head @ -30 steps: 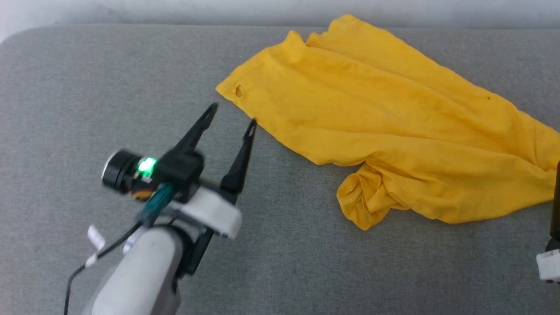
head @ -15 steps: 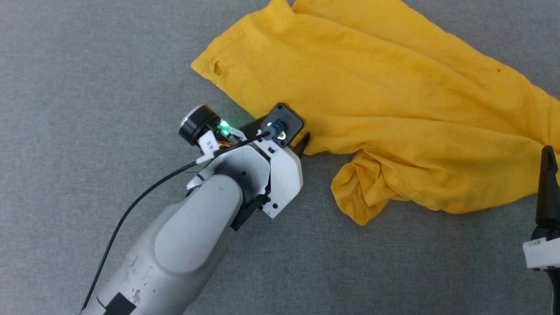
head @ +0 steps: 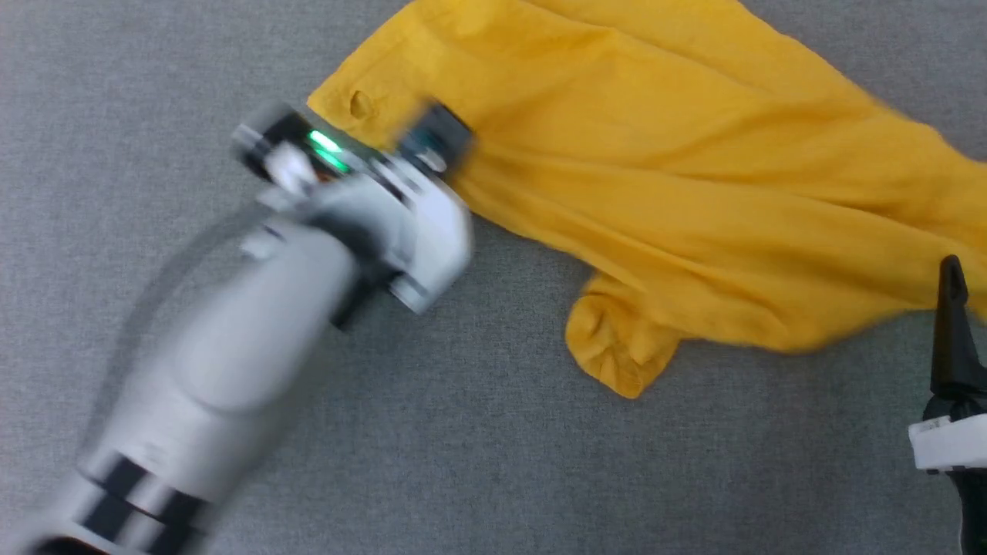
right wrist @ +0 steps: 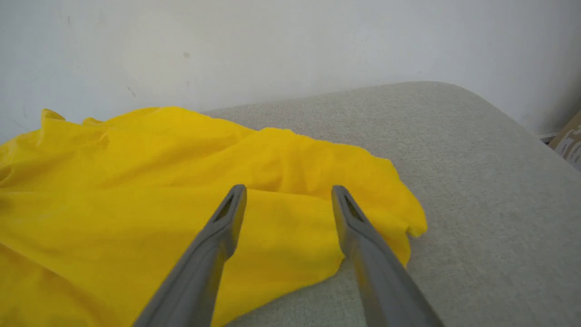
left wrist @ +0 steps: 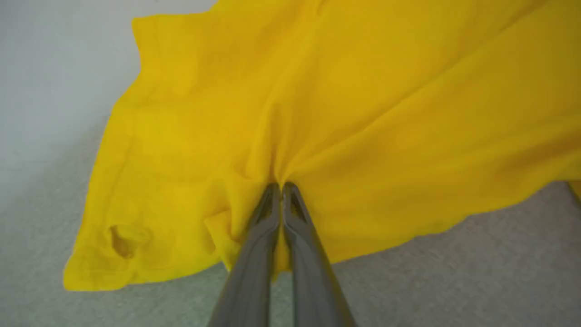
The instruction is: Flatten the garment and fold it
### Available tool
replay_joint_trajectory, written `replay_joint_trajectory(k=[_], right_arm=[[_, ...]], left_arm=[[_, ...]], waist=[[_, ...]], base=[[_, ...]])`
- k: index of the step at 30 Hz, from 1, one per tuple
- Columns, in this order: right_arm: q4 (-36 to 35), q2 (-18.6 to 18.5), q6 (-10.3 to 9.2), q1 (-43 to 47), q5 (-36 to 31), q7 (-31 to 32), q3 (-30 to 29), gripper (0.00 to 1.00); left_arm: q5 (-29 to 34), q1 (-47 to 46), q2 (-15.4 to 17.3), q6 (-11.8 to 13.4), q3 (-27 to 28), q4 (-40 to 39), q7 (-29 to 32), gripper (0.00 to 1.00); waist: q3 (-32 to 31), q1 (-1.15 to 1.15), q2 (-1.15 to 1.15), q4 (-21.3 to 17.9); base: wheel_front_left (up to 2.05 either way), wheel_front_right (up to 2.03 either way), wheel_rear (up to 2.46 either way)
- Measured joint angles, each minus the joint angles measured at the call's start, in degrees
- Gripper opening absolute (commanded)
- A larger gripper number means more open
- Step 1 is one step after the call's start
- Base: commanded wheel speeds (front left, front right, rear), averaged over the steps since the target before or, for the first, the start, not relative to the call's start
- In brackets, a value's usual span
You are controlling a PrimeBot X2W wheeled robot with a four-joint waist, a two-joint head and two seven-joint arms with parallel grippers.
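As the shirt (left wrist: 386, 100) is pinched by the left pincer (left wrist: 282, 185), right pincer (right wrist: 289, 193) wide, an outward flattening pull seems needed.

From head: high, steeply downward. From wrists: low, close, facing forward. Shared by all three: shirt (head: 694, 177).

Left arm (head: 231, 362) blurred, stretched forward, jaws pinched together, right arm (head: 947, 445) low at the edge, jaws spread apart

Bare indoor room, kind unclear: a grey cloth-covered table (right wrist: 476, 190) with a rounded corner meets a plain white wall (right wrist: 290, 45) at twelve o'clock.
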Motion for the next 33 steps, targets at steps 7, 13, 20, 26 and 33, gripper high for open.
replay_joint_trajectory(k=[7, 13, 20, 26, 33], right_arm=[[-0.38, 0.00, 0.00, -1.59, 0.04, -0.11, 1.14, 1.00], [0.66, 0.01, 0.00, -2.26, 0.78, -1.46, 1.96, 1.00], [2.08, 0.00, 0.00, -3.32, 0.65, -1.92, 1.69, 1.00], [2.89, 0.01, 0.00, -3.15, 0.32, -1.54, 0.85, 1.00], [3.31, 0.02, 0.00, -1.58, 0.22, -0.09, 0.14, 1.00]], left_arm=[[-2.24, -12.96, 9.39, -0.05, 7.06, 0.15, -2.32, 0.00], [-5.45, -14.95, 8.71, 0.92, 10.10, 5.65, -8.13, 1.00], [-8.24, -12.81, 5.10, 2.68, 11.40, 8.80, -13.32, 1.00], [-9.32, -6.59, 5.05, 4.95, 12.76, 0.48, -18.38, 1.00], [-10.03, 10.16, 3.32, 11.88, 11.18, -17.23, -18.92, 1.00]], waist=[[2.02, 0.00, 0.00, -1.38], [4.62, 0.00, 0.00, -2.53], [5.61, 0.00, 0.00, -2.09], [3.13, -0.01, 0.00, -0.51], [-2.09, -0.02, 0.00, 2.43]], base=[[0.00, 0.00, 0.00], [0.00, 0.00, 0.00], [0.00, 0.00, 0.00], [0.00, 0.00, 0.00], [0.00, 0.00, 0.00]])
